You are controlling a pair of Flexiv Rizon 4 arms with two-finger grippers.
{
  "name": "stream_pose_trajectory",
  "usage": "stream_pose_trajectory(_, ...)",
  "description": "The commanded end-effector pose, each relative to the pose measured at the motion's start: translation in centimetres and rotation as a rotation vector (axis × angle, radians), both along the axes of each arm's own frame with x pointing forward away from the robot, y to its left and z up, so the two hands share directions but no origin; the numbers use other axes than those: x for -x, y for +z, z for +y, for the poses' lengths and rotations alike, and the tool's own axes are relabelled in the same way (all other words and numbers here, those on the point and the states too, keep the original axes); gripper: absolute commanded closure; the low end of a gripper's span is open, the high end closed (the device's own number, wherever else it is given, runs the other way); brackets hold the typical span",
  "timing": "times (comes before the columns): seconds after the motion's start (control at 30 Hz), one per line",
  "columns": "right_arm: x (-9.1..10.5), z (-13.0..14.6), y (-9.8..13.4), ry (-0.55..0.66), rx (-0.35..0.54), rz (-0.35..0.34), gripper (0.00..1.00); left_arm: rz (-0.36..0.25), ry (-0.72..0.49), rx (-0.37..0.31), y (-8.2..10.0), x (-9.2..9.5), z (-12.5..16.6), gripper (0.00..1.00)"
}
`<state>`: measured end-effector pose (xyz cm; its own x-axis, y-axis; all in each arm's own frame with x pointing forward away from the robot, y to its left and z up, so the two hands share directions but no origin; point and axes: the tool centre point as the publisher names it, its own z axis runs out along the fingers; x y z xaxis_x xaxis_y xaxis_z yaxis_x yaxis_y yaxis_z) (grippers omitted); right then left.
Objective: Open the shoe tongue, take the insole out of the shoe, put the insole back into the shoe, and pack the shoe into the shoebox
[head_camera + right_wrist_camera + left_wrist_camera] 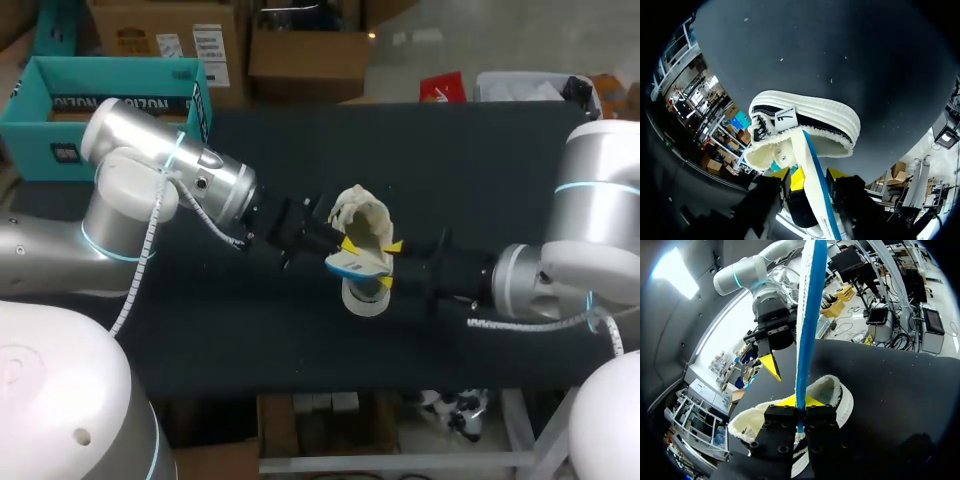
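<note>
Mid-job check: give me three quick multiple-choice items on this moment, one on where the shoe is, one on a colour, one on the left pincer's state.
1. Where on the table is the shoe? A far left corner; B middle; C near right corner.
2. What colour is the insole's underside? A blue; B red; C green.
3. The left pincer is: A open; B shut on the shoe; C shut on the insole.
Answers: 1 B, the head view shows it mid-table; 2 A, the blue face shows in the left wrist view; 3 C, it clamps the insole's end from both sides.
</note>
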<state>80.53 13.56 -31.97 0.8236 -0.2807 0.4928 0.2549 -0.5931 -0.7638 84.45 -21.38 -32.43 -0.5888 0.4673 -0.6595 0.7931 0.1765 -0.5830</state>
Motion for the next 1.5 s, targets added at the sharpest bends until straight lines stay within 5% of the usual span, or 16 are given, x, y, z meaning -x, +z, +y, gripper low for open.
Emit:
stream_pose_trajectory(0.03,-0.6,0.4,0.1,-0.008,0.033,0.003,0.78,-0.001,0.0,0.007,-0.3,-0.3,-0.3,1.0)
stream_pose_trajectory(0.1,-0.8,0.5,0.1,-0.012,0.055,-0.003,1.0,-0.002,0.0,0.006,-0.3,-0.3,-0.3,1.0)
stream_pose_trajectory(0.47,-1.9,0.2,-0.5,-0.021,0.137,-0.029,1.0,-0.033,0.016,-0.019,-0.6,-1.3,-1.1,1.0)
stream_pose_trajectory(0.87,-2.4,0.0,-1.7,0.013,0.133,-0.019,1.0,-0.035,0.006,-0.064,-1.3,-1.6,-1.1,1.0)
stream_pose_trajectory(0.97,-2.4,-0.1,-2.1,0.019,0.13,-0.009,0.93,-0.032,0.016,-0.072,-1.6,-2.0,-1.1,1.0)
stream_pose_trajectory(1.07,-2.7,-0.1,-2.6,0.028,0.127,0.0,1.0,-0.026,0.029,-0.077,-1.9,-2.6,-1.2,1.0)
stream_pose_trajectory(1.5,-4.2,0.2,-3.5,0.056,0.142,0.018,1.0,0.014,0.056,-0.106,-3.0,-3.4,-1.2,1.0)
